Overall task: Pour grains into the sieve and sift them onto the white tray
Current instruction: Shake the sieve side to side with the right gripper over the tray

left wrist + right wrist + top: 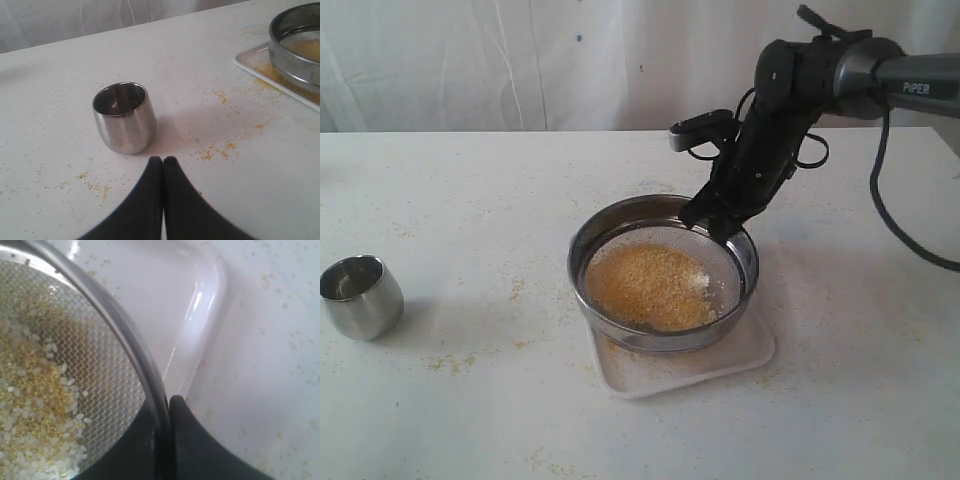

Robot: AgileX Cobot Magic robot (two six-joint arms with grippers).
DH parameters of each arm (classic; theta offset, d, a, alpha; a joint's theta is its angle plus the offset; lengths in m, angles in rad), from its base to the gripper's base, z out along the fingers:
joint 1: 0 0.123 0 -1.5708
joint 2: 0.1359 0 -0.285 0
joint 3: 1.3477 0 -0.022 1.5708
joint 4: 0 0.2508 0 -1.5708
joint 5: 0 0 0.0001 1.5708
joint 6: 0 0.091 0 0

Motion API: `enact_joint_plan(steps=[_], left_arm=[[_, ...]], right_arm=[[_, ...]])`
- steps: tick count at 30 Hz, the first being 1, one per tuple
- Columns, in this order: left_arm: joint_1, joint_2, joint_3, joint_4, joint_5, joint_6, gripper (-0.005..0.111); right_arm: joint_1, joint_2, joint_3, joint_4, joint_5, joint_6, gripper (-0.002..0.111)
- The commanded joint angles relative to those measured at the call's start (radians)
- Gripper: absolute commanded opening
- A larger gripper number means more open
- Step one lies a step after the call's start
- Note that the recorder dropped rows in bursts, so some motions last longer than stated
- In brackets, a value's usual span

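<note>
Currently the right gripper (723, 226) is clamped on the far right part of the sieve (620, 225) rim. In the right wrist view its two dark fingers (200, 440) pinch the steel wall between them, one inside over the mesh and one outside, with no gap showing. The sieve sits over the white tray (740, 358), and its gripped side looks a little higher than its near side; whether the near edge touches the tray cannot be told. The grains (650, 285) lie in a yellow-tan heap on the mesh, toward the side away from the gripper, with a paler whitish patch at the heap's edge nearest the fingers. A thin scatter of tan meal shows on the tray under the sieve's near left edge.

Well apart, at the left of the table (470, 180), a small steel cup (360, 296) stands upright. The left gripper (163, 162) hangs well back from the cup, its fingertips pressed together and holding nothing. From that wrist view the sieve and a tray corner lie far off across the table. Stray grains speckle the table between cup and tray
</note>
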Motion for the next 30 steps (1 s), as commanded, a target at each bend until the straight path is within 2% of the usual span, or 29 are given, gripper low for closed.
enact_joint_plan(steps=[1, 5, 7, 8, 10, 11, 12, 13, 15, 16, 17, 19, 20, 21, 23, 24, 27, 28, 30], left_arm=[[0.003, -0.005, 0.004, -0.005, 0.002, -0.001, 0.0], [0.003, -0.005, 0.004, -0.005, 0.002, -0.001, 0.0], [0.003, -0.005, 0.004, -0.005, 0.002, -0.001, 0.0], [0.003, -0.005, 0.004, -0.005, 0.002, -0.001, 0.0], [0.003, -0.005, 0.004, -0.005, 0.002, -0.001, 0.0], [0.003, -0.005, 0.004, -0.005, 0.002, -0.001, 0.0], [0.003, -0.005, 0.004, -0.005, 0.002, -0.001, 0.0], [0.003, -0.005, 0.004, -0.005, 0.002, -0.001, 0.0], [0.003, -0.005, 0.004, -0.005, 0.002, -0.001, 0.0], [0.003, -0.005, 0.004, -0.005, 0.002, -0.001, 0.0], [0.003, -0.005, 0.004, -0.005, 0.002, -0.001, 0.0], [0.003, -0.005, 0.004, -0.005, 0.002, -0.001, 0.0], [0.003, -0.005, 0.004, -0.005, 0.002, -0.001, 0.0], [0.003, -0.005, 0.004, -0.005, 0.002, -0.001, 0.0], [0.003, -0.005, 0.004, -0.005, 0.002, -0.001, 0.0], [0.003, -0.005, 0.004, -0.005, 0.002, -0.001, 0.0], [0.003, -0.005, 0.004, -0.005, 0.002, -0.001, 0.0], [0.003, -0.005, 0.004, -0.005, 0.002, -0.001, 0.0], [0.003, -0.005, 0.004, -0.005, 0.002, -0.001, 0.0]], right_arm=[[-0.003, -0.039, -0.003, 0.033, 0.129, -0.005, 0.0], [-0.011, -0.039, -0.011, -0.006, 0.016, 0.05, 0.0], [-0.013, -0.039, -0.015, 0.046, 0.099, 0.101, 0.0], [-0.008, -0.039, -0.005, 0.11, 0.18, 0.016, 0.0], [-0.003, -0.039, 0.0, 0.071, 0.125, -0.012, 0.0], [-0.003, -0.039, -0.002, 0.03, 0.059, 0.034, 0.0], [-0.013, -0.039, -0.014, -0.006, 0.001, 0.167, 0.0], [-0.018, -0.039, -0.014, 0.021, 0.016, 0.198, 0.0], [-0.012, -0.037, -0.01, 0.157, 0.175, -0.026, 0.0], [-0.012, -0.037, -0.012, 0.14, 0.168, -0.047, 0.0], [-0.014, -0.039, -0.026, 0.06, 0.08, 0.013, 0.0], [-0.031, -0.039, -0.054, -0.033, 0.048, 0.227, 0.0], [-0.031, -0.039, -0.059, 0.002, 0.094, 0.197, 0.0], [-0.026, -0.039, -0.059, 0.086, 0.204, 0.024, 0.0], [-0.018, -0.039, -0.057, 0.063, 0.195, -0.061, 0.0], [-0.018, -0.039, -0.061, 0.011, 0.132, -0.025, 0.0], [-0.029, -0.039, -0.068, -0.107, 0.035, 0.288, 0.0], [-0.03, -0.039, -0.068, -0.077, 0.06, 0.263, 0.0], [-0.024, -0.039, -0.068, 0.031, 0.16, 0.042, 0.0]])
